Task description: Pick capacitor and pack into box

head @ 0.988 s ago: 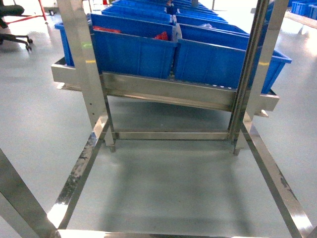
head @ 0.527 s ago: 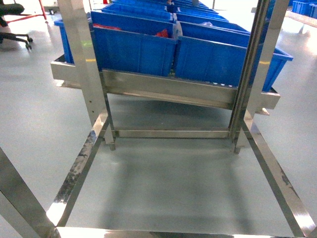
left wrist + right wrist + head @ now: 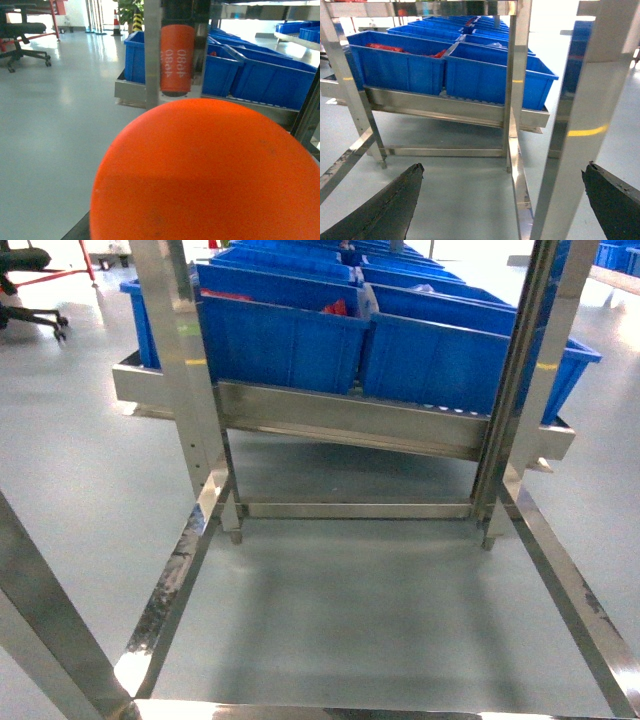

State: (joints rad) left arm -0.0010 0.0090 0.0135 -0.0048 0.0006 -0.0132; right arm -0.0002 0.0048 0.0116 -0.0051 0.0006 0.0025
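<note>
Capacitor [image 3: 177, 57], an orange cylinder printed with white figures, was seen upright at the top centre of the left wrist view, above a large blurred orange dome [image 3: 210, 175]; whether the left claw clenched it could not be told. Right gripper [image 3: 502, 200] was spread wide. Blue bins [image 3: 280, 335] were ranged on a steel rack [image 3: 345, 420]

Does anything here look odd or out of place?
Only the left wrist view: a big orange cylinder fills it, with a second one marked 0864 beyond. The blue bins sit neatly on their rack.
</note>
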